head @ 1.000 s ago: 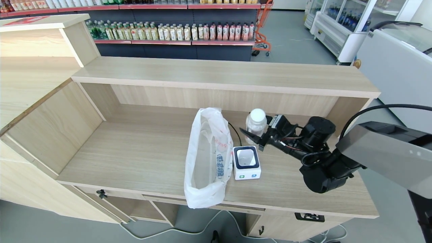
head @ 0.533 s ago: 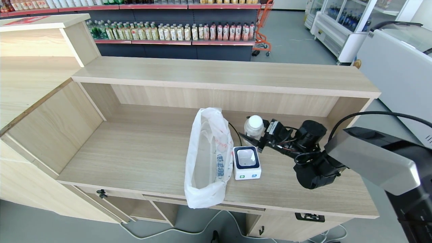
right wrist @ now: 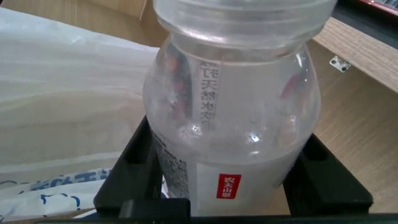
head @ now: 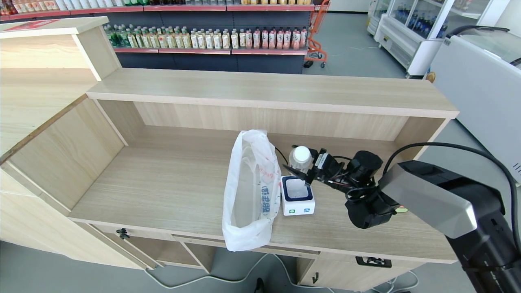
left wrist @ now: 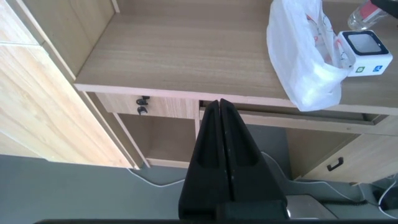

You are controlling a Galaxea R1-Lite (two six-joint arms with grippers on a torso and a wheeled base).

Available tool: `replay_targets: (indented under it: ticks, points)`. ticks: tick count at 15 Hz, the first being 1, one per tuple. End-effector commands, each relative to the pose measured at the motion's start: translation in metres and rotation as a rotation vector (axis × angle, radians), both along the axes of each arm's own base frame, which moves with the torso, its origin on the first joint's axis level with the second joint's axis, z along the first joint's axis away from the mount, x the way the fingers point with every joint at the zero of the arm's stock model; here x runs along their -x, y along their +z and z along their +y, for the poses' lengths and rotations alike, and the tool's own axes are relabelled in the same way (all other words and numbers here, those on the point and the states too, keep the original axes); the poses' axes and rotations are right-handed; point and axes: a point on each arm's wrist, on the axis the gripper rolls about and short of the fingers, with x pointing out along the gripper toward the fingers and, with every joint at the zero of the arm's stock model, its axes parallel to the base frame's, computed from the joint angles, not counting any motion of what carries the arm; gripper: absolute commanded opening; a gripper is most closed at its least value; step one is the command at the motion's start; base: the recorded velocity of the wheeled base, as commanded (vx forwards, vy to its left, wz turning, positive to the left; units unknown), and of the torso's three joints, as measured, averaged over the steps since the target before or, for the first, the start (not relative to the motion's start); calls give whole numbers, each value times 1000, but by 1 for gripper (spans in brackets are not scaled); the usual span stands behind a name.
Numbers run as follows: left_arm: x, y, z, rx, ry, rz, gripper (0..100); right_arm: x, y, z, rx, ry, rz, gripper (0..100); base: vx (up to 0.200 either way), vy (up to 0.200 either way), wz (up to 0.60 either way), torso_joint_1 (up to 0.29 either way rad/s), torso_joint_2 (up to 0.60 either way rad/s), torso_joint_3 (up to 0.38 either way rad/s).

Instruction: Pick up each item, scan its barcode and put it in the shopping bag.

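My right gripper is shut on a clear plastic bottle with a white cap, held just behind and above the white barcode scanner with the dark-framed window. In the right wrist view the bottle stands between the black fingers, with the white bag behind it. The white shopping bag stands open at the counter's front edge, just left of the scanner. My left gripper is shut, with nothing in it, high in front of the counter; the bag and scanner lie far off.
A wooden checkout counter has a raised back ledge and side walls. A black cable runs from the scanner behind the bag. Shelves of bottles and freezers stand behind. A drawer and cabinet handles sit below the counter.
My right arm has carried the bottle left and down, from behind the scanner's right side to close above its back edge. The bag and scanner have not moved.
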Motion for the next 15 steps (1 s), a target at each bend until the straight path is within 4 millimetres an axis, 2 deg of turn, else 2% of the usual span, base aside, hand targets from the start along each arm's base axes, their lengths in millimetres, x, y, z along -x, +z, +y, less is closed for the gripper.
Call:
replay_targets:
  ticks: [1, 6, 15]
  points:
    - [0, 0, 0, 0, 1, 0, 0, -3, -8, 4, 2, 7, 9, 0, 0, 0, 0, 0, 0, 0]
    - [0, 0, 0, 0, 1, 0, 0, 7, 0, 5, 17, 5, 2, 0, 0, 0, 0, 0, 0, 0]
    - [0, 0, 0, 0, 0, -2, 0, 16, -8, -2, 54, -6, 19, 0, 0, 0, 0, 0, 0, 0]
